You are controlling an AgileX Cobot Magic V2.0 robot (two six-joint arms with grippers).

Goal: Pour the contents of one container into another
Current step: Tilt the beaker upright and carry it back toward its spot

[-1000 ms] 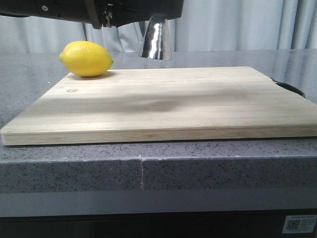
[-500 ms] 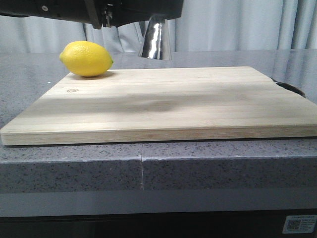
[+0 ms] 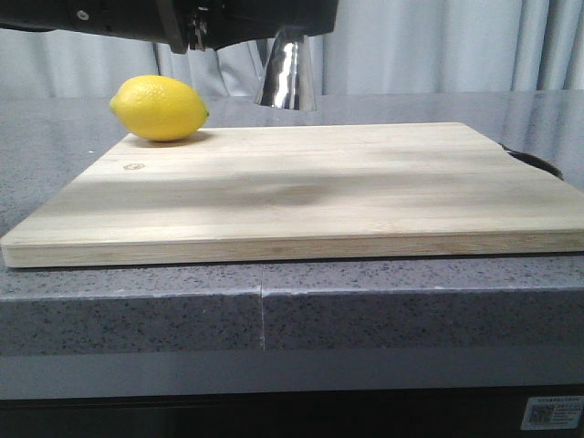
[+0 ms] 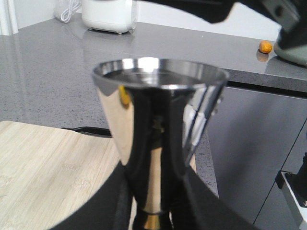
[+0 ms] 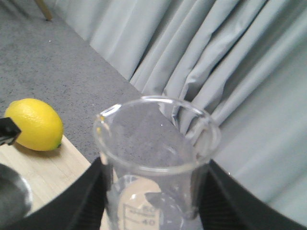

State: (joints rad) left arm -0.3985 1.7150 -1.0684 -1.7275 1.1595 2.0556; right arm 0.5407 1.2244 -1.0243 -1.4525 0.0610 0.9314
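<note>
Between the left pincer's (image 4: 153, 211) fingers the jigger (image 4: 158, 139) stands clamped upright; the right pincer (image 5: 148, 201) grips the beaker (image 5: 156, 158) (tilted toward the jigger). Tipping off-centre could spill onto the board (image 3: 301, 192).

A lemon (image 3: 160, 108) rests on the far left corner of a pale wooden board (image 3: 310, 187), which lies flat on the grey speckled bench (image 3: 128, 315). Grey curtains (image 3: 438, 46) hang behind the bench. In the left wrist view a white appliance (image 4: 109, 15) and a small orange thing (image 4: 265, 46) sit on another grey counter (image 4: 48, 72).
</note>
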